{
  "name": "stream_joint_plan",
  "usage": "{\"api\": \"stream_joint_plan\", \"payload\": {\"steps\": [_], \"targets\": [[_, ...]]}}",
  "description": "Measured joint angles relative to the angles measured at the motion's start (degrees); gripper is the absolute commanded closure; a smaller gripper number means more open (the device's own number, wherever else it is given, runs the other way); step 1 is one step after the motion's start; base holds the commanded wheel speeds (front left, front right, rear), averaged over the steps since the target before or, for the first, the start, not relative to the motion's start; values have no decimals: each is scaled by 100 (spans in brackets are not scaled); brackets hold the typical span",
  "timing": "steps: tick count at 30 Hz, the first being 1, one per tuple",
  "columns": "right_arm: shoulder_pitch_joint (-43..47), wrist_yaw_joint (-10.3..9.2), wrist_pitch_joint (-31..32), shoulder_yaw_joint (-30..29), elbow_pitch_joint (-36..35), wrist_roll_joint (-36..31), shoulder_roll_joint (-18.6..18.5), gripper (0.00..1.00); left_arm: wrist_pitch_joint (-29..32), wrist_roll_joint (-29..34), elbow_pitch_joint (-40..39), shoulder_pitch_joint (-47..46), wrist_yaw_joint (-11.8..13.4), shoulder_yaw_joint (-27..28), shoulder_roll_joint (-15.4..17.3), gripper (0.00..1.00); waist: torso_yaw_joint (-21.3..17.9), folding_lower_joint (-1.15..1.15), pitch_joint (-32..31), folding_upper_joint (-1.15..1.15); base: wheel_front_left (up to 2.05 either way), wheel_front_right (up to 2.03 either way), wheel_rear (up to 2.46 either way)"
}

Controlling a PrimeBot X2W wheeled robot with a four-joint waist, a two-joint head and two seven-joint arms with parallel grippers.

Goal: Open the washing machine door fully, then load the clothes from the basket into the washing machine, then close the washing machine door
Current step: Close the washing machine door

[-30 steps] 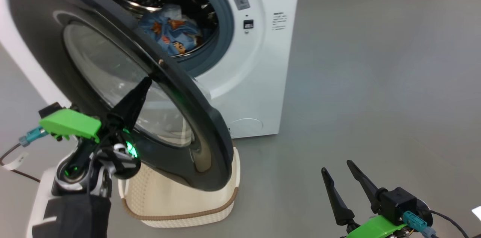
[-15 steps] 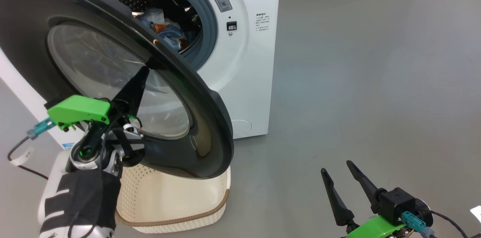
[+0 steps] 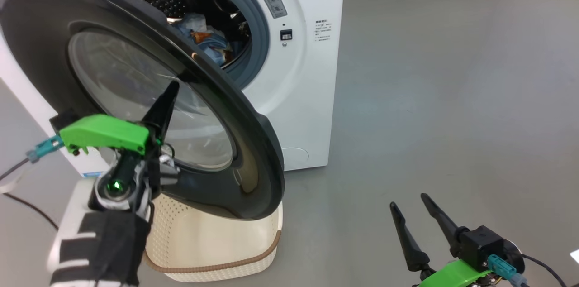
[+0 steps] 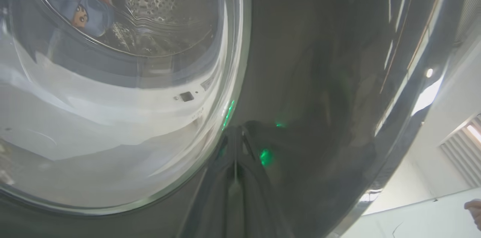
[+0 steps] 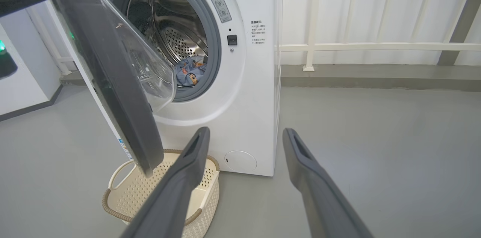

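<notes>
My left jaws are shut with nothing between them. Their dark fingers (image 3: 163,105) press tip-first against the outer face of the large round black-rimmed glass door (image 3: 255,146), which stands part-open. Beyond it, inside the big white front-loading washing machine (image 3: 307,97), lies the light blue cartoon-print bundle of clothes (image 3: 210,45). My right jaws gape wide and empty, well apart from the washer. The cream perforated plastic basket (image 3: 212,241) sits on the floor ahead-left of them, under the door.

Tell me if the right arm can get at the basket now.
Probably yes: the right gripper is open and bare floor separates it from the basket. The washing machine door overhangs the basket, so approach from the side.
</notes>
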Motion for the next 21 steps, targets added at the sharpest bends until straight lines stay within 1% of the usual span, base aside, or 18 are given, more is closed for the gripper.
{"api": "stream_joint_plan", "payload": {"steps": [1, 2, 3, 4, 9, 14, 16, 19, 21], "targets": [[3, 0, 0, -25, -4, 0, 1, 0, -103, 126, -93, 83, 0, -64, 29, 56, 19, 0, -4, 0, 0, 0, 0], [15, 0, 0, -69, -18, 0, 2, 0, -230, 285, -191, 180, 0, -133, 52, 41, 44, 0, -7, 0, 0, 0, 0], [29, 0, 0, -113, -25, 0, 0, 0, -376, 441, -287, 280, 0, -190, 83, 17, 73, 0, -10, 0, 0, 0, 0], [46, 0, 0, -136, -29, 0, -1, 0, -522, 579, -369, 374, 0, -241, 122, 0, 103, 0, -13, 0, 0, 0, 0], [120, 0, 0, -135, -46, 0, 4, 0, -1263, 1641, -787, 861, 0, -721, 493, 0, 216, 0, -49, 0, 0, 0, 0], [119, 0, 0, -132, -48, 3, 5, 0, -1957, 2522, -902, 1383, 1, -1021, 824, 0, 268, 0, -82, 0, 0, 0, 0], [120, 0, 0, -136, -48, 7, 4, 0, -2178, 2764, -903, 1542, 21, -1070, 909, 0, 290, 0, -90, 0, 0, 0, 0], [120, 0, 0, -142, -48, 7, 4, 0, -2495, 3533, -893, 1720, 223, -1278, 1114, 0, 336, 0, -105, 0, 0, 0, 0], [120, 0, 0, -138, -51, 7, 7, 0, -2607, 3750, -876, 1834, 385, -1233, 1152, 0, 356, 0, -107, 0, 0, 0, 0]]}}
